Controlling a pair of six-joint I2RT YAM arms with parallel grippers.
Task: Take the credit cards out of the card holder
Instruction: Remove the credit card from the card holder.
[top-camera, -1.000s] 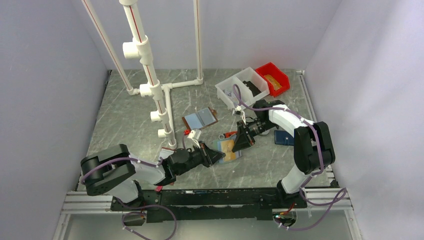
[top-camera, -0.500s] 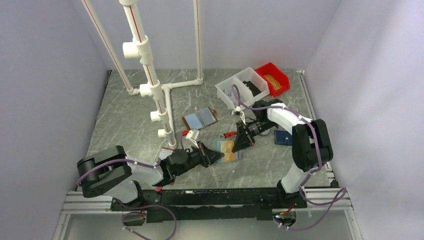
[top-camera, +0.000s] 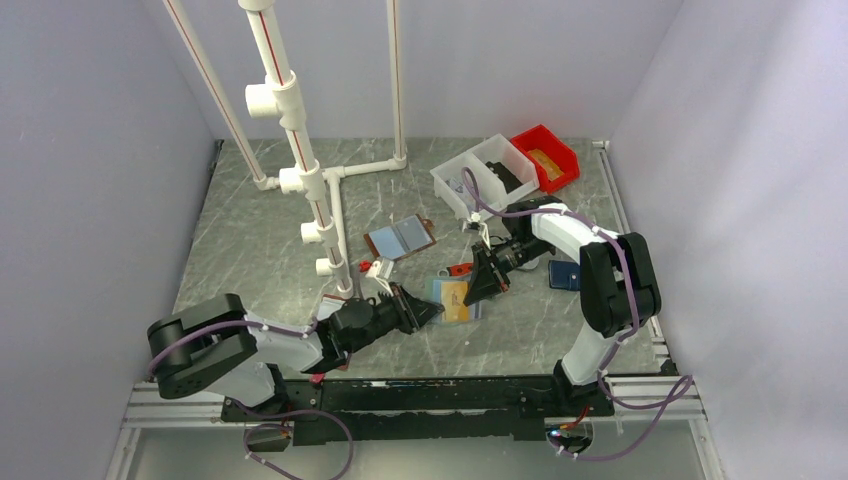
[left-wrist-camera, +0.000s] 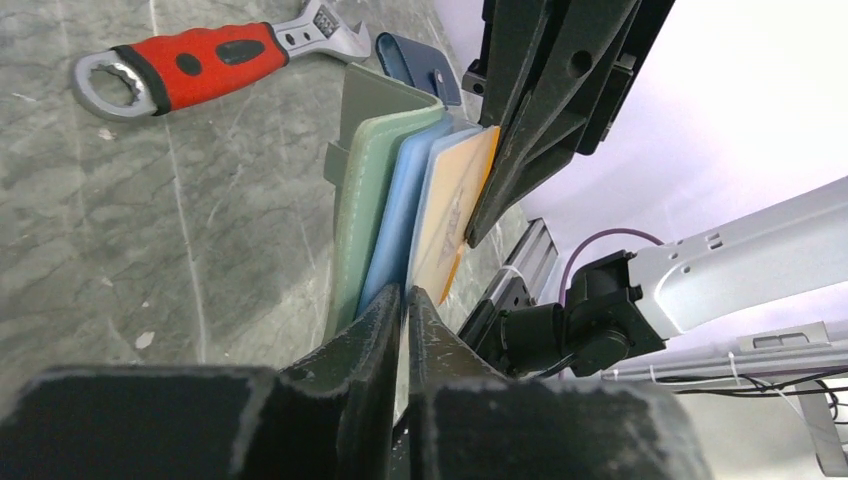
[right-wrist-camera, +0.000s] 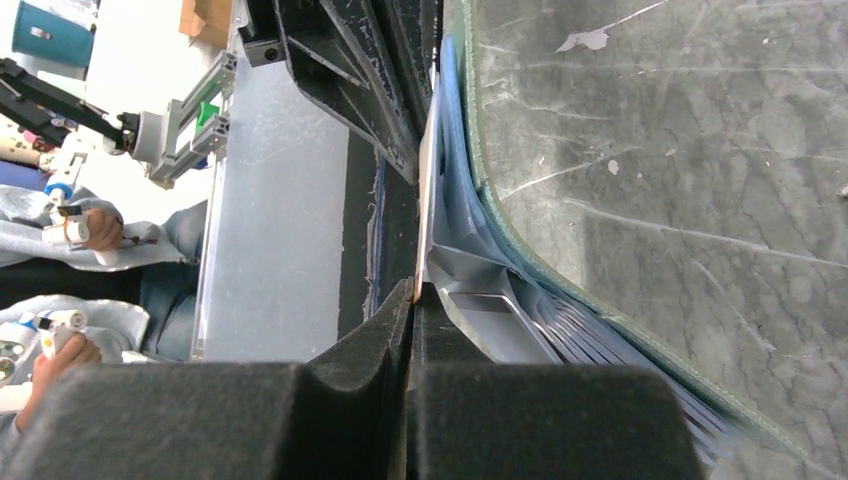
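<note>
Your left gripper (left-wrist-camera: 404, 298) is clamping the card holder's (left-wrist-camera: 355, 190) near edge. The holder is up in the air between both grippers. Your right gripper (right-wrist-camera: 412, 295) is clenching the tan card (left-wrist-camera: 455, 200). Beyond, a red wrench (left-wrist-camera: 200, 60) and a blue pouch (left-wrist-camera: 420, 65) are lying close by. Since a second ago, both arms have been creeping slightly leftward.

One wrench (left-wrist-camera: 190, 62); one tan card (left-wrist-camera: 455, 210); two bins (top-camera: 445, 195) (top-camera: 562, 143).
</note>
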